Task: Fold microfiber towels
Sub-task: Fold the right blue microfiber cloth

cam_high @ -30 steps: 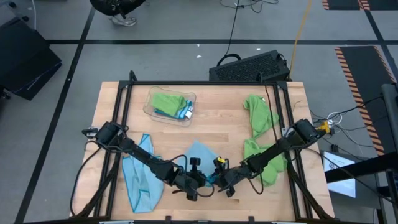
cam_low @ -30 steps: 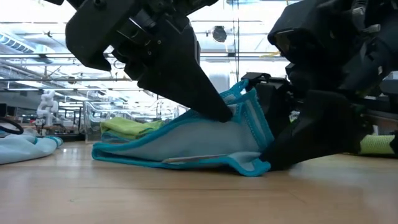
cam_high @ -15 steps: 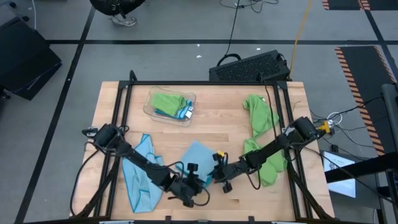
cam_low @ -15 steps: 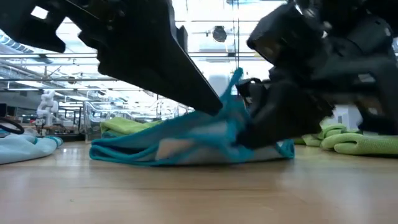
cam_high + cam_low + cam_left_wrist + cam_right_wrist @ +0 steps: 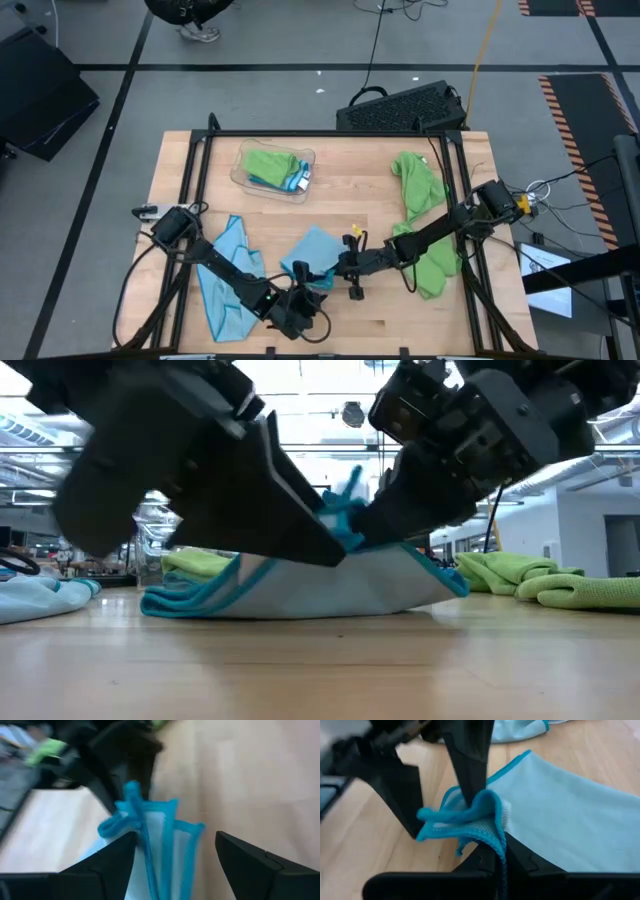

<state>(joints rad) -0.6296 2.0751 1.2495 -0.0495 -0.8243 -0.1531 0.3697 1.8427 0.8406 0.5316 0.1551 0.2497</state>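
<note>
Item: light blue microfiber towel [image 5: 318, 250], partly folded, near the table's [image 5: 370, 185] front edge at about 6 o'clock from its centre. Nearest the front, the left gripper [image 5: 300, 300] sits just short of the towel's front corner with its fingers [image 5: 105, 867] spread wide and nothing between them; the teal hem stands in the gap, unheld. Just beyond, the right gripper [image 5: 335, 272] is pinched tight on a bunched teal corner [image 5: 470, 817] and carries it lifted off the wood. Risk: with a single pinch point the raised corner may slip free or drag the lower layer askew, spoiling the fold; the open left fingers could also snag the hem. Orientation: long axis judged to run from the held corner at 5 o'clock toward 11 o'clock, the lifted corner pointing toward the front edge. Farther: another blue towel [image 5: 228, 285] at 8 o'clock, green towels [image 5: 420, 220] at 3 o'clock, clear tray [image 5: 272, 168] at 11 o'clock.
</note>
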